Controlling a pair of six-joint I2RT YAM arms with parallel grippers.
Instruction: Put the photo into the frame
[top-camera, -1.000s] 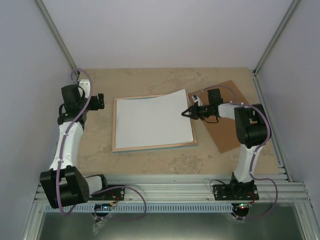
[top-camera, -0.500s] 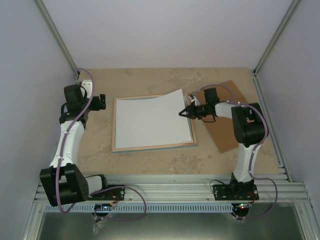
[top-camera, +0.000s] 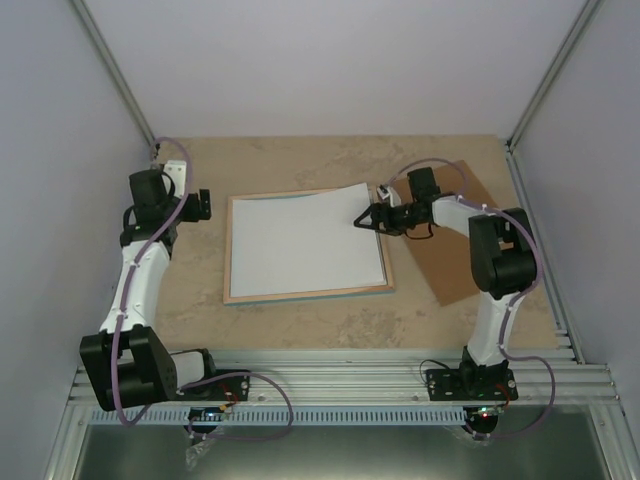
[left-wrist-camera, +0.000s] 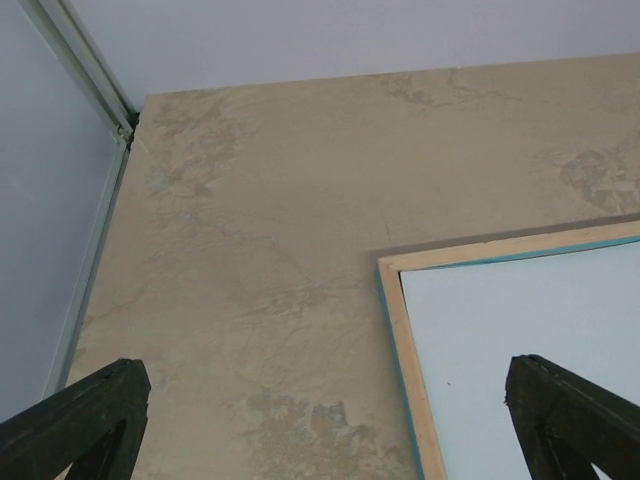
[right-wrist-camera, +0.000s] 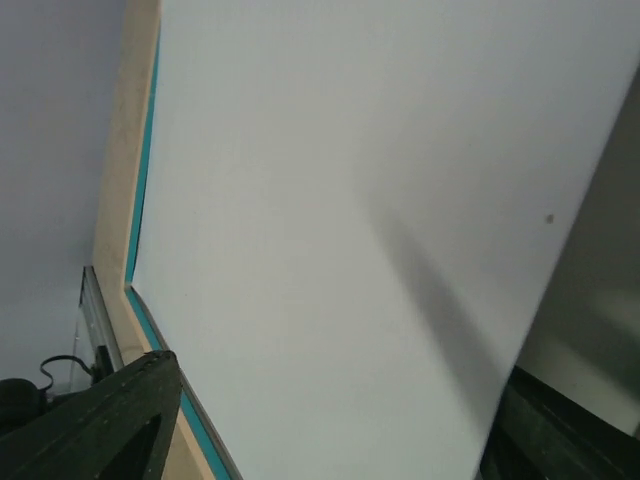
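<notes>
The frame (top-camera: 229, 250) lies face down mid-table, its pale wooden back up and a turquoise edge showing. A plain white sheet (top-camera: 305, 240) lies in it, its far right corner overlapping the frame's rim. No print shows, so I cannot tell whether this is the photo. My right gripper (top-camera: 358, 222) is open at the sheet's right edge; in the right wrist view the sheet (right-wrist-camera: 330, 200) spans the gap between the fingers of the gripper (right-wrist-camera: 330, 430). My left gripper (top-camera: 203, 203) is open and empty, over bare table beside the frame's far left corner (left-wrist-camera: 400, 330).
A flat brown backing panel (top-camera: 455, 265) lies at an angle on the right under my right arm. Pale walls close in the table on three sides, with metal uprights in the back corners. Both arm bases stand on the rail at the near edge.
My right gripper has opened and let go of the white sheet's corner. The corner has dropped closer to the frame. The left arm has barely moved.
</notes>
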